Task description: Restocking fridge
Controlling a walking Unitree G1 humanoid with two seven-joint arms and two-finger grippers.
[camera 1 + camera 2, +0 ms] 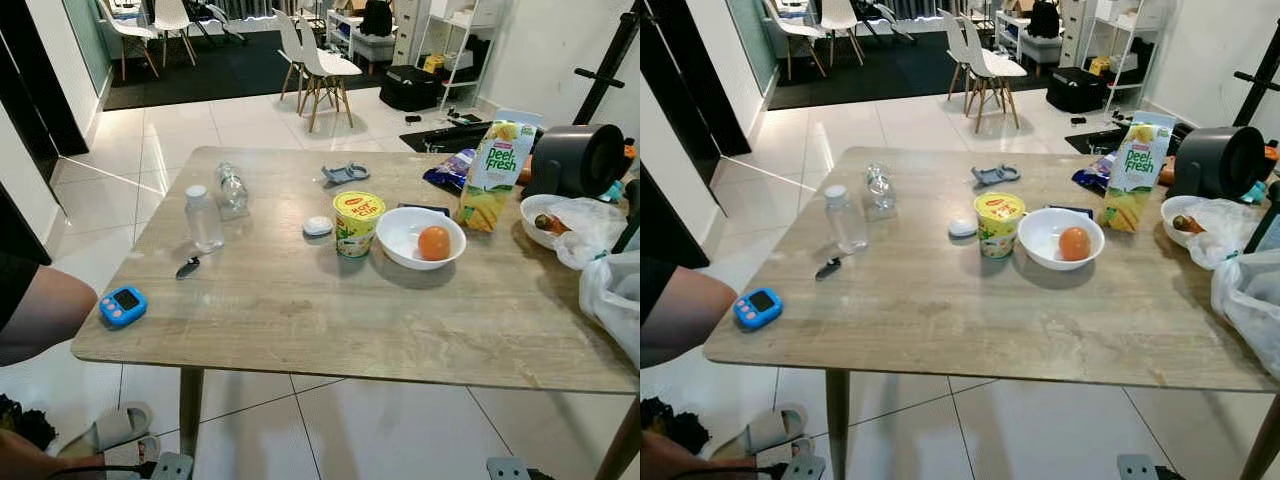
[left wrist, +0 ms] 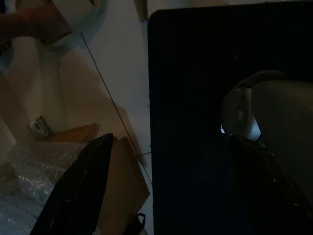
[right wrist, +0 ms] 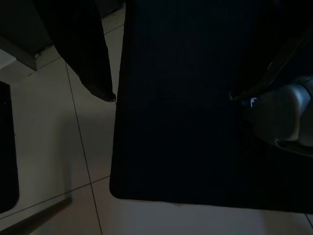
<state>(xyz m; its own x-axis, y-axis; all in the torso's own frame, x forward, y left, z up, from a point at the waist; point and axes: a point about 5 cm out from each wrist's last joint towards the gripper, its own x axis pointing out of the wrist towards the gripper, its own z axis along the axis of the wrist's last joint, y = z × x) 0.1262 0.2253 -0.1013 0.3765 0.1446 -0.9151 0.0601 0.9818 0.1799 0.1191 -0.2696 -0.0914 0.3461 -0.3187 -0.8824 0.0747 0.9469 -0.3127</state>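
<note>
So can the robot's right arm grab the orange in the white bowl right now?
Probably not yet. The right gripper hangs low over the floor tiles, while the round orange sits uncovered in the white bowl on the wooden table. Nothing blocks it from above.

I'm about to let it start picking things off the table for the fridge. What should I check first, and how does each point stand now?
1. Juice carton upright on the table: ok.
2. Orange lying in the white bowl: ok.
3. Yellow cup upright, beside the bowl: ok.
4. Clear bottle standing, cap on: ok.
5. Left pincer and right pincer open, both hanging low over the floor: ok.
6. Person's arm close to the table's left edge: not ok.
</note>
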